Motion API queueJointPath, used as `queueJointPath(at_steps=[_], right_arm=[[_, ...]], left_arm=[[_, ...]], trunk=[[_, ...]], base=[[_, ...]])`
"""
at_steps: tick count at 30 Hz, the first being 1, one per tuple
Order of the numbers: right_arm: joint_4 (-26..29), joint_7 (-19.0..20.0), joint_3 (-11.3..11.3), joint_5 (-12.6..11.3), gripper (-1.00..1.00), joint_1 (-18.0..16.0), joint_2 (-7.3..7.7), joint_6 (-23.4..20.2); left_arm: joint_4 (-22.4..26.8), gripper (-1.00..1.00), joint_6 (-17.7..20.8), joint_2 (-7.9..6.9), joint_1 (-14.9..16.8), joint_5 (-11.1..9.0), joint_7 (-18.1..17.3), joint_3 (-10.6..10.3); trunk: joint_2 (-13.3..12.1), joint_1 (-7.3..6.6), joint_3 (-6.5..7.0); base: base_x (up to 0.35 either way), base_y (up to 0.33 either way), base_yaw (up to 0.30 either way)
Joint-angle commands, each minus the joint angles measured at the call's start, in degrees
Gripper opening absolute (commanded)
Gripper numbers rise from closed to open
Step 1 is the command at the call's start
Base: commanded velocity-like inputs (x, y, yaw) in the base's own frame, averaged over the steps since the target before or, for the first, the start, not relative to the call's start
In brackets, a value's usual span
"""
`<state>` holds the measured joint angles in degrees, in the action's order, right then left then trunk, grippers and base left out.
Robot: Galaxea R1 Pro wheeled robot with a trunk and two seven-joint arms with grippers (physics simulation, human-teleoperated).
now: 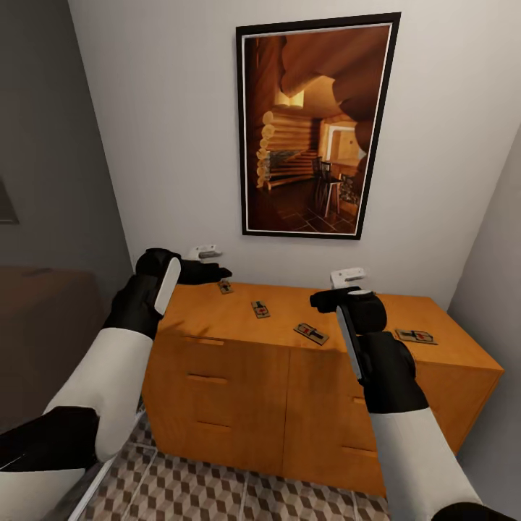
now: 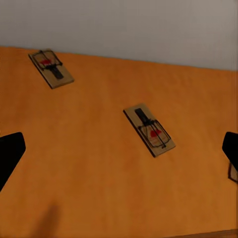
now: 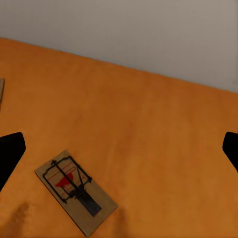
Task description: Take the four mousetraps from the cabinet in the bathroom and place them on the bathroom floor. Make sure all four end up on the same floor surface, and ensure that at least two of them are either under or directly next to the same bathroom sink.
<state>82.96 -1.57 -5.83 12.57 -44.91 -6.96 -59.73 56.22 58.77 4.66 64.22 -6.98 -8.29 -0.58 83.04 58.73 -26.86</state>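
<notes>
The left pincer (image 1: 217, 273) hangs wide open over the near-left end of the cabinet (image 1: 239, 376), its dark fingertips (image 2: 11, 153) spread to both edges of the left wrist view and gripping nothing. Between and just beyond its tips a mousetrap (image 2: 149, 130) lies flat on the orange top, clear of both fingers; a second mousetrap (image 2: 51, 68) lies farther off toward the wall.

The right pincer (image 1: 334, 298) is likewise spread wide and empty above the middle of the cabinet's top. In the right wrist view a mousetrap (image 3: 75, 190) rests flat close beneath it, nearer one fingertip (image 3: 10, 158) yet not touching it.

From the head view, four traps sit scattered on the cabinet's top: one just beside the left pincer (image 1: 226, 287), two between the pincers (image 1: 260, 310) (image 1: 310, 333), and one beyond the right pincer toward the far end (image 1: 415, 336). The bathroom floor (image 1: 217, 492) shows below the drawer fronts.
</notes>
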Motion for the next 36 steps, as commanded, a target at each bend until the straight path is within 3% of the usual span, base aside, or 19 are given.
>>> queueJointPath(at_steps=[1,5,11,27,36], right_arm=[[-1.16,-0.21,-0.04,0.12,1.0,-0.49,-0.47,-0.27],[-6.21,-0.31,0.15,0.16,1.0,-2.05,-2.16,-0.27],[-9.12,-0.35,0.28,0.17,1.0,-2.7,-3.02,-0.27],[-9.33,-1.83,0.38,0.02,1.0,-2.92,-3.04,-0.27],[-9.18,-2.1,0.38,-0.02,1.0,-2.95,-3.04,-0.27]], left_arm=[[-0.42,1.0,0.21,-0.06,0.29,-0.41,0.18,0.0],[-1.61,1.0,0.13,-0.27,0.94,-0.18,-0.05,-0.05],[-1.55,1.0,0.18,-0.39,1.18,-0.12,-1.24,-0.18],[-1.57,1.0,0.09,-0.17,1.26,0.29,-2.8,-3.25],[-1.5,1.0,0.01,-0.16,1.26,0.29,-2.93,-5.35]], trunk=[[0.04,0.0,-0.07],[0.04,0.0,-0.07],[0.04,0.0,-0.07],[0.04,0.0,-0.07],[0.04,0.0,-0.07]], base=[[0.0,0.0,0.0],[0.0,0.0,0.0],[0.0,0.0,0.0],[0.007,0.001,0.0],[0.239,0.055,0.0]])
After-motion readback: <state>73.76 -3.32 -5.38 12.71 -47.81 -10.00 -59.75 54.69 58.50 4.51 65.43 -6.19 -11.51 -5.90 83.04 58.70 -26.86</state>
